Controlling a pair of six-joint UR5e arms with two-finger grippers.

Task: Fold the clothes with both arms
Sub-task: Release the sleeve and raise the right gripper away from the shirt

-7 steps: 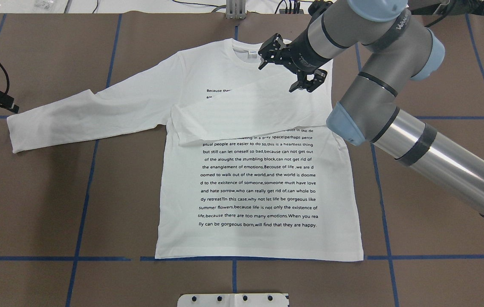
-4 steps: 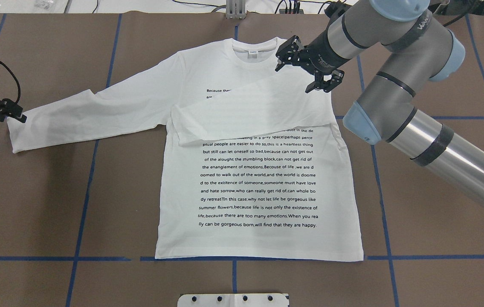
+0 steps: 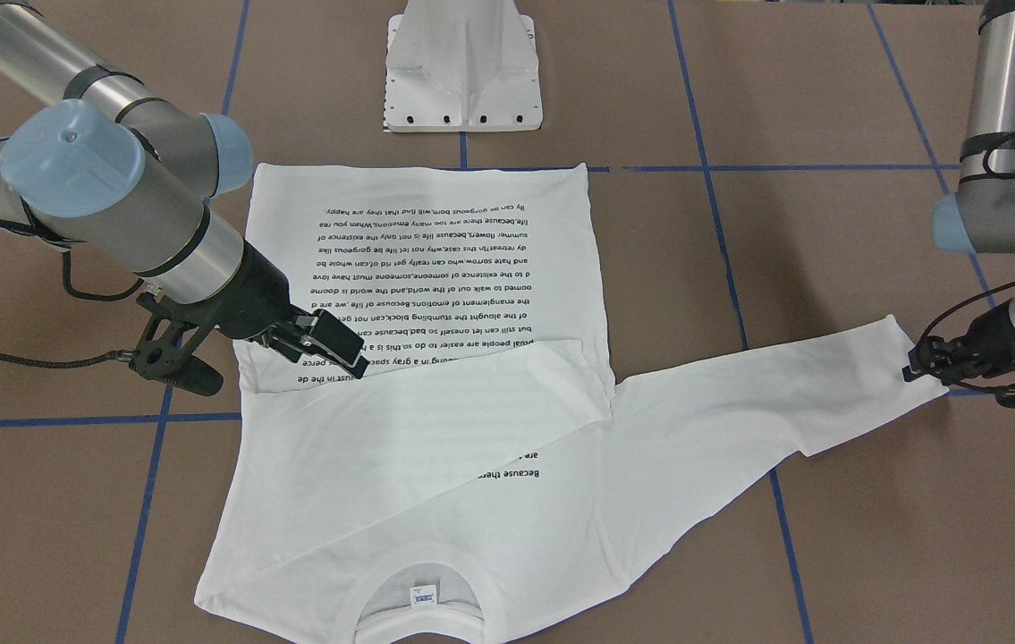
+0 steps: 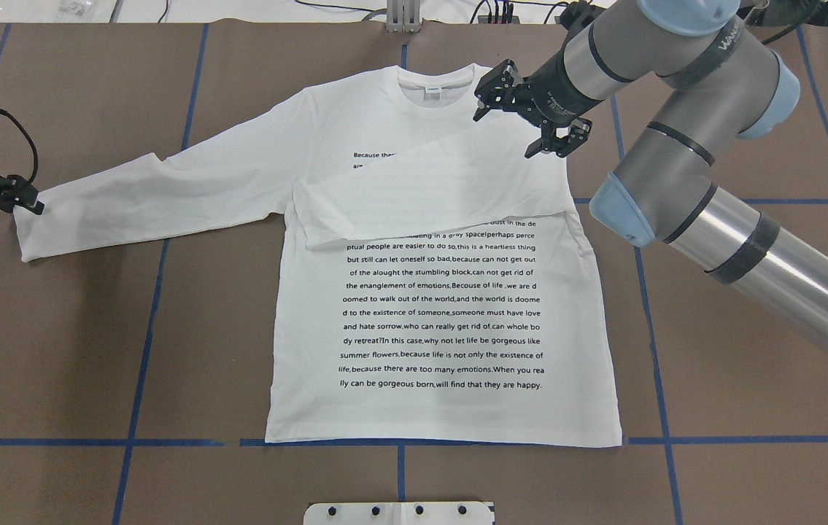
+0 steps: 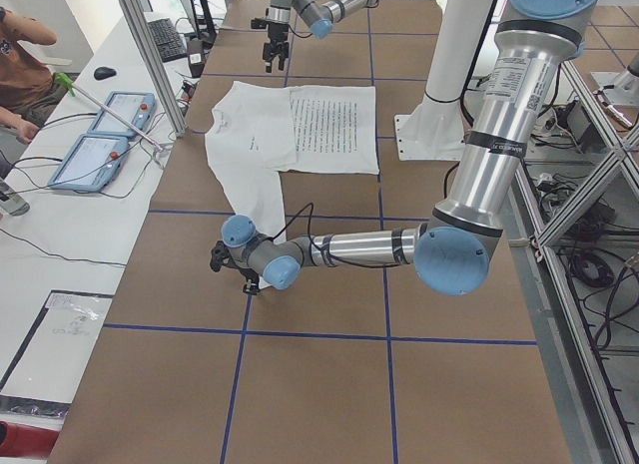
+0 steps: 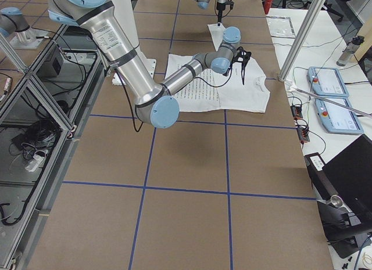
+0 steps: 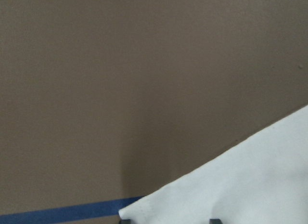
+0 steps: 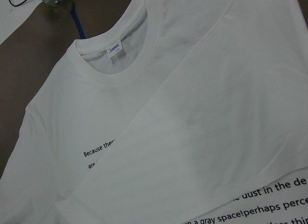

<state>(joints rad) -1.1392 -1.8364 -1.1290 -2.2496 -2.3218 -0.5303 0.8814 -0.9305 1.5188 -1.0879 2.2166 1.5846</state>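
White long-sleeved T-shirt (image 4: 443, 321) flat on the brown table (image 4: 749, 452): smooth cotton, ribbed collar, one sleeve folded across the black print. Right gripper (image 4: 503, 135) above the shoulder, fingers spread wide, empty. Left gripper (image 4: 28, 205) at the outstretched cuff, fingertips (image 7: 214, 220) apart astride its corner, seen also from the left wrist.

Right claw (image 4: 505, 134) gapes aloft; left claw (image 4: 29, 206) gapes low.
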